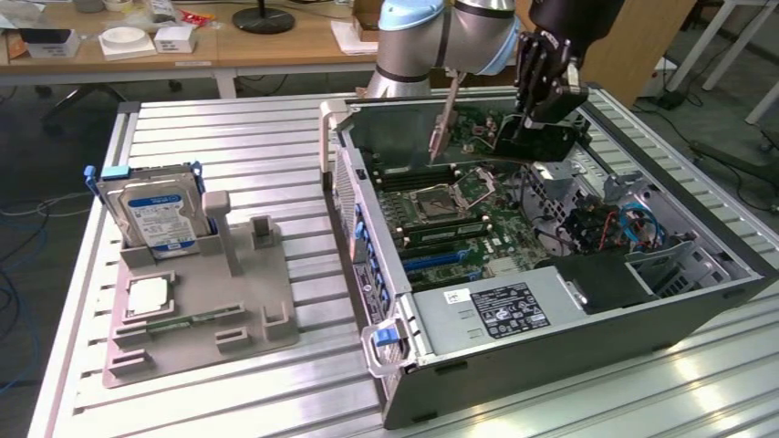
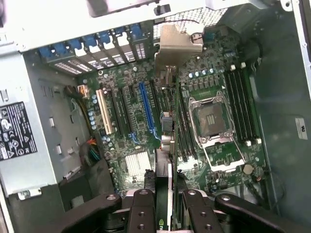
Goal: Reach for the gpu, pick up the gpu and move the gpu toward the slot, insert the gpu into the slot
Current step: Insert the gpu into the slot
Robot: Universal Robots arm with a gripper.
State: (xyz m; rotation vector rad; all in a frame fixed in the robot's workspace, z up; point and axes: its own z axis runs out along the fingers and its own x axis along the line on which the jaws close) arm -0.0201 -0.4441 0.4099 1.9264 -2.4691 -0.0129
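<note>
Gpu (image 2: 164,167), a thin flat green circuit card with a silver metal end bracket (image 2: 180,43), is gripped on edge by the black two-fingered hand (image 2: 167,206), whose fingers (image 2: 144,206) are clamped on its two faces. It is held inside the open grey metal computer case (image 1: 572,356), above the green motherboard (image 2: 131,121) and, as far as can be judged, clear of it. The upright hold is judged to serve alignment with the long blue expansion slot (image 2: 146,109), just beside which the card is seen from the wrist view. The bracket is turned toward the case's rear wall, where a row of blue plastic clips (image 2: 92,46) is mounted. The square steel processor socket (image 2: 211,119) and the black memory slots (image 2: 240,104) are found close on the card's other side, and red and blue cables (image 1: 593,228) are bundled near the hand. Well apart on the slatted aluminium desk (image 1: 244,137), a blue-labelled silver hard drive (image 1: 152,214) is stood in a grey plastic tray (image 1: 262,310).
</note>
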